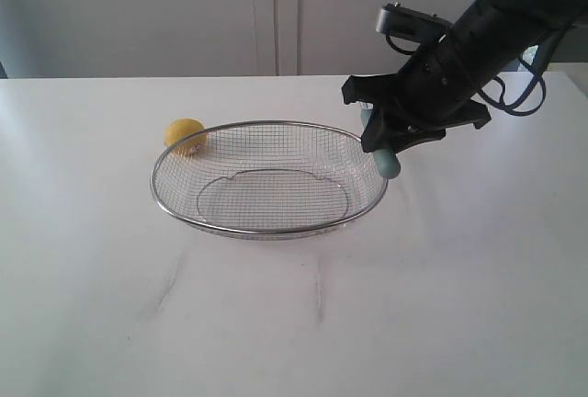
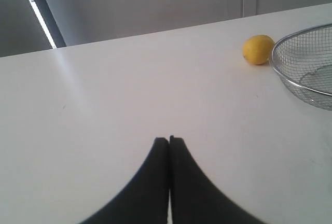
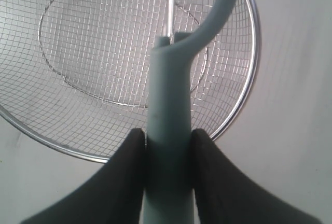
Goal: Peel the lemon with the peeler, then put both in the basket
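Lemon [image 1: 185, 135]: on table, outside basket [image 1: 266, 233], just beside its far-left rim. No peeling visible.

Peeler [image 1: 383, 156]: clamped by its handle in R gripper [image 1: 378, 140] and held over basket's right rim. In R wrist view its long axis runs out from the jaws across the mesh.

Lemon thus lies left of R gripper, with the whole basket between.

L gripper [image 2: 169, 142]: jaws pressed together, nothing held. Lemon is seen ahead of it, well apart. L arm judged to be on lemon's side, so lemon prob. to be taken by L for peeling.
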